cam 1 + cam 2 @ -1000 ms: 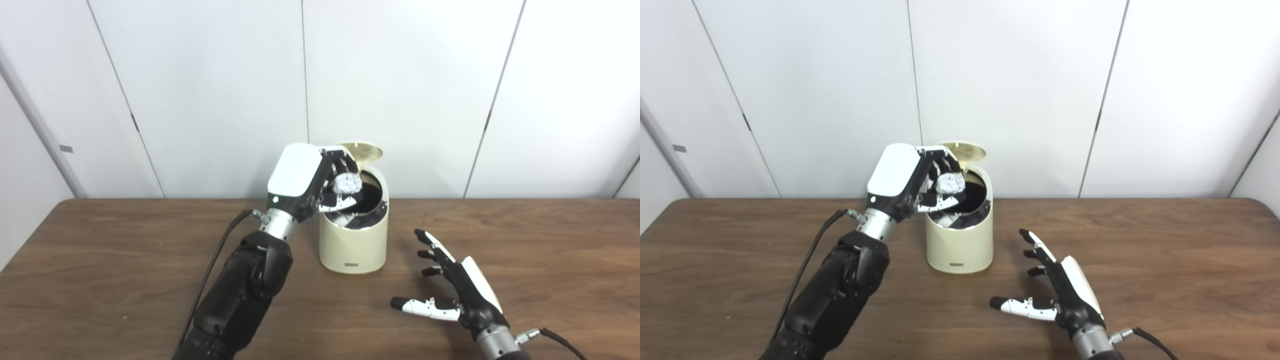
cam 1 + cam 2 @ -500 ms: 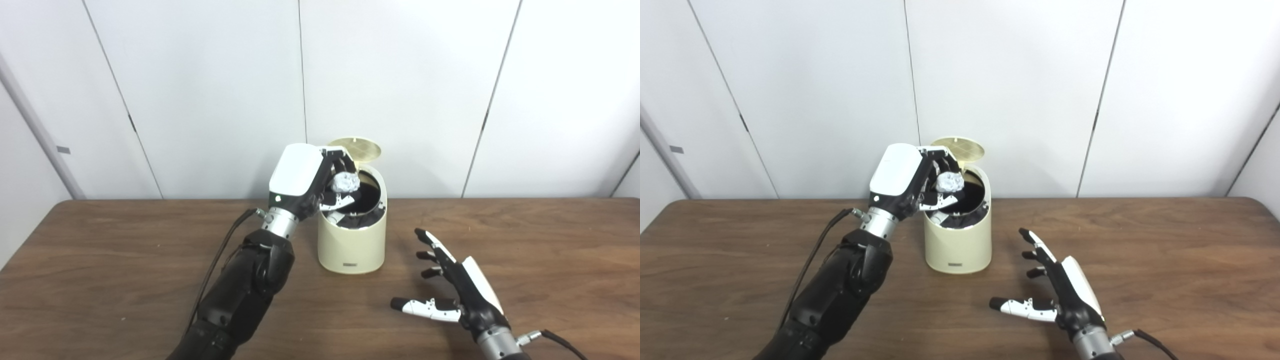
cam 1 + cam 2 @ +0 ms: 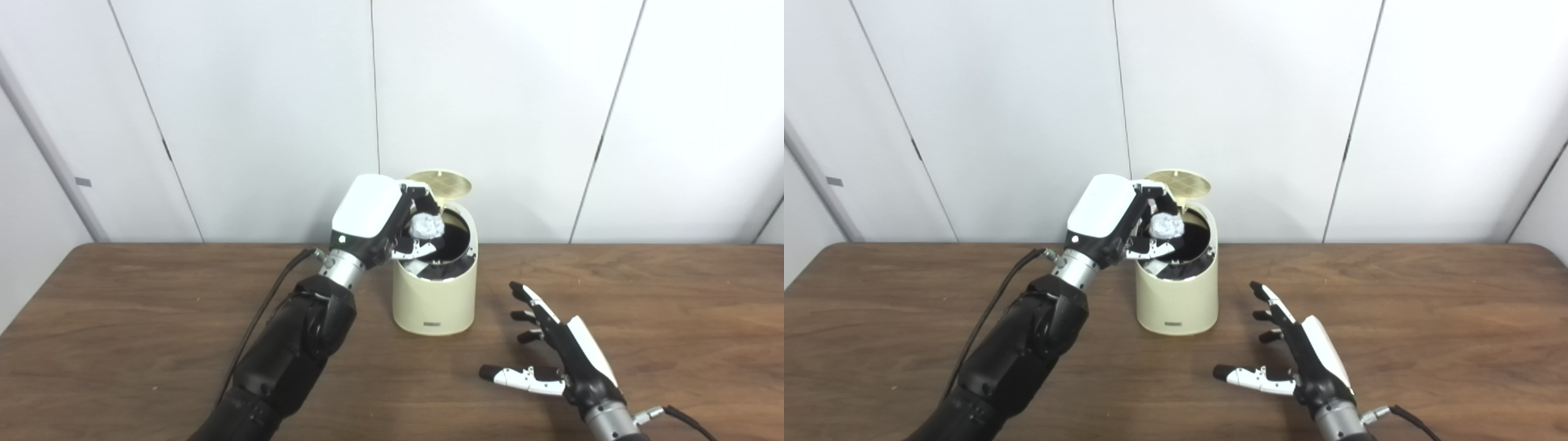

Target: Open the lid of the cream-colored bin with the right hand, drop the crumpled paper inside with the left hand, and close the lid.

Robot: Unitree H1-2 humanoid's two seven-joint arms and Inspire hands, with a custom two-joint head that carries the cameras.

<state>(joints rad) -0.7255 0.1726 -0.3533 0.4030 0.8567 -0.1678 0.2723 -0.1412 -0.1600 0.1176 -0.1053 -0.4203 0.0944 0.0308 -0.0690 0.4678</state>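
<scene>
The left hand's (image 3: pixel 380 217) fingers are clamped around a small crumpled ball of white paper (image 3: pixel 426 226), holding it directly above the dark open mouth of the cream-colored cylindrical plastic bin (image 3: pixel 435 300). The bin's round lid (image 3: pixel 440 181) stands raised behind. Straight down lies the drop. The right hand (image 3: pixel 560 361) rests empty, fingers spread, on the brown wooden table (image 3: pixel 122 318) near the bin.

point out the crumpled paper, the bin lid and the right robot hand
crumpled paper (image 3: pixel 427 226), left eye view, middle of the ball
bin lid (image 3: pixel 441 181), left eye view, raised underside
right robot hand (image 3: pixel 1304 361), right eye view, palm
</scene>
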